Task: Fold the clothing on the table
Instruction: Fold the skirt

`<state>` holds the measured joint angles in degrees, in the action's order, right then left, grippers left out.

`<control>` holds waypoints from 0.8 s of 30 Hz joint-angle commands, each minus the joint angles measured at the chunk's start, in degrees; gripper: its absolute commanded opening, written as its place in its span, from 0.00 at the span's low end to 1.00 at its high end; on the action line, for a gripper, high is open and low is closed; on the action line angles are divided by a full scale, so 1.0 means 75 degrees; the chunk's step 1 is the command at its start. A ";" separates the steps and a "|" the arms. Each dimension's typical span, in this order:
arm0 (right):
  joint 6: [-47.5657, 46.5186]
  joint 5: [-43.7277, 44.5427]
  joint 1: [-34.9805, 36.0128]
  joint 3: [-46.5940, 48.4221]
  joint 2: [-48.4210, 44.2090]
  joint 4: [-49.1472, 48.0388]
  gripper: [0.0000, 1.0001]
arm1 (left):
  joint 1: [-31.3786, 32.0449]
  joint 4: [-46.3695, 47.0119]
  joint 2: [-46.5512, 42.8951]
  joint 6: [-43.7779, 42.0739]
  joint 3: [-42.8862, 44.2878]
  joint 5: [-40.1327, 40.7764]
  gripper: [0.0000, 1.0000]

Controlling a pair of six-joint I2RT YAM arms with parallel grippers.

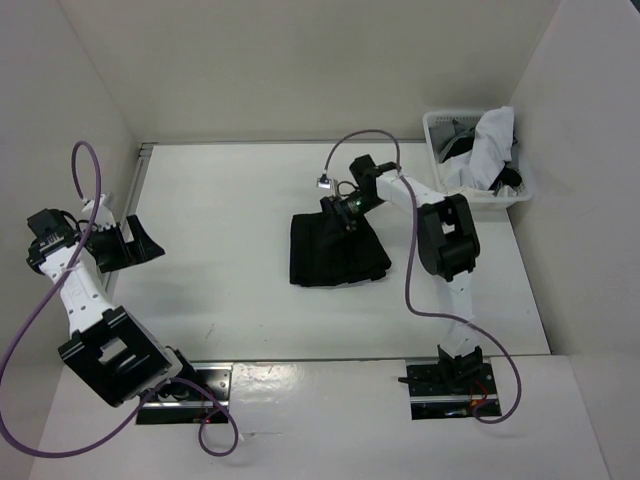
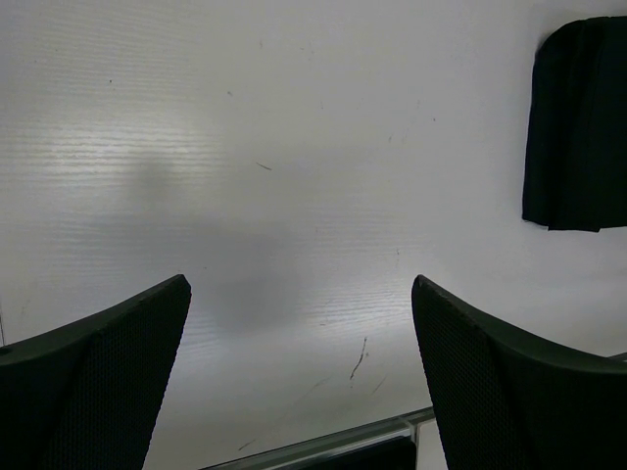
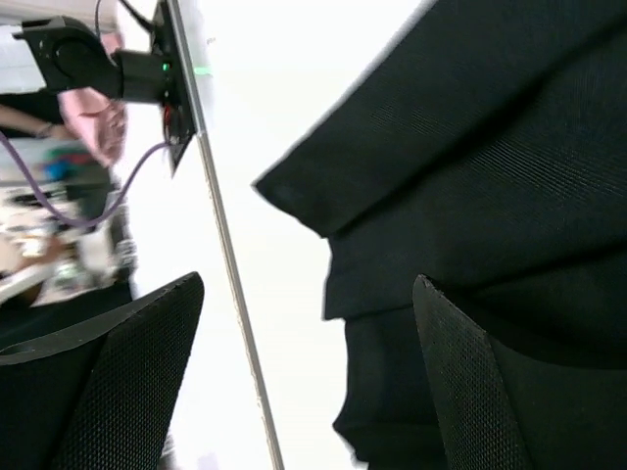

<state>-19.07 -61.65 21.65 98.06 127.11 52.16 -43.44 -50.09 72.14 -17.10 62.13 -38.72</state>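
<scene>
The clothing (image 1: 336,250), a black skirt, lies in a compact layered rectangle on the white table (image 1: 230,220), right of centre. My right gripper (image 1: 343,212) hangs over the skirt's far edge. In the right wrist view its jaws (image 3: 309,282) stand wide open with nothing between them, and the stacked black fabric layers (image 3: 470,166) fill the right side behind the right finger. My left gripper (image 1: 128,248) is far off at the table's left edge, open and empty (image 2: 301,284). The left wrist view catches a corner of the skirt (image 2: 578,127) at upper right.
A white lattice basket (image 1: 431,127) with white and grey garments (image 1: 490,140) stands at the back right corner, close to the right arm. The table's metal edge rail (image 2: 333,443) runs just below the left fingers. Walls enclose the table on three sides.
</scene>
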 commanded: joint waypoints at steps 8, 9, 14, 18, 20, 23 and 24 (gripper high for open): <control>0.1053 0.2628 -0.2531 0.0207 -0.3840 -0.0602 0.98 | -0.0056 0.0069 -0.0993 -0.0076 0.0224 -0.0159 0.99; 0.1054 0.3175 -0.3196 -0.0261 -0.4148 -0.0824 0.98 | -0.0056 0.0161 -0.1086 -0.0075 0.0224 -0.0077 0.99; 0.1440 0.5555 -0.4327 -0.1810 -0.6114 -0.1327 0.99 | -0.0056 0.0665 -0.1404 0.0405 0.0048 -0.0274 0.99; 0.1314 0.6170 -0.4889 -0.3112 -0.7439 -0.1670 0.99 | -0.0056 0.0993 -0.1147 0.0557 0.0119 -0.0357 0.99; 0.1312 0.6169 -0.5449 -0.3605 -0.7875 -0.1903 0.99 | -0.0056 0.1158 -0.0854 0.0662 0.0119 -0.0357 0.99; 0.1242 0.6309 -0.6165 -0.4307 -0.8719 -0.2091 0.99 | -0.0056 0.1158 -0.0374 0.0734 0.0200 -0.0205 0.99; 0.1381 0.6426 -0.6295 -0.4820 -0.9162 -0.2324 0.99 | -0.0056 0.1158 -0.0198 0.0826 0.0201 -0.0007 0.99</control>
<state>-9.65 -17.41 -22.20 66.98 64.75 41.17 -43.48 -43.66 67.99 -12.97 62.15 -39.27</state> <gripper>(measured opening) 0.990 0.992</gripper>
